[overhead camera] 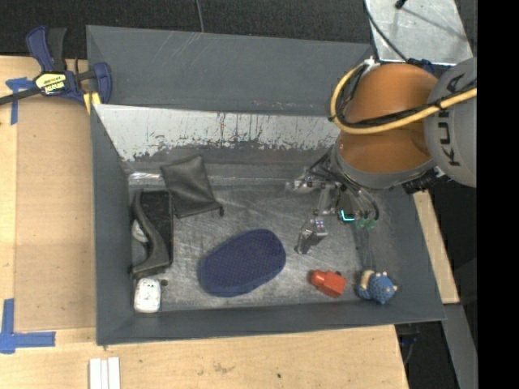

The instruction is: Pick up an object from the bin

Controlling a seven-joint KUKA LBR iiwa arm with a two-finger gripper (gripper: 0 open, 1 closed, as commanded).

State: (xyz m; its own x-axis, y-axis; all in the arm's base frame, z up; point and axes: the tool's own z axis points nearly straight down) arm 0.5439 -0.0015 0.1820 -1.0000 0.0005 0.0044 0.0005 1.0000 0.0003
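I am looking down into the grey metal bin (243, 75), and the job is not done yet. Every thing I can see is lying on the bin floor. Nothing is being lifted.

My robot arm with its round orange cover (381, 128) is reaching in from the right. The jaws are hanging low over the right half of the floor. They are sitting over a bare patch, just up from the small red blocky thing (328, 282) and just right of the flat dark blue oval pad (242, 263). I cannot tell if the jaws are open or shut. I am not seeing any thing in them.

The red thing is lying near the front wall. Beside it, in the front right corner, a little blue and yellow toy (378, 288) is resting. Far off on the left are a dark grey folded cloth (190, 186), a black curved thing like a shoe (154, 232) and a small white thing (147, 295).

I am guessing the red thing or the blue pad is the easy pick, since they are nearest. What is left is nearly the whole job: getting the jaws round one thing, closing on it and lifting it out.
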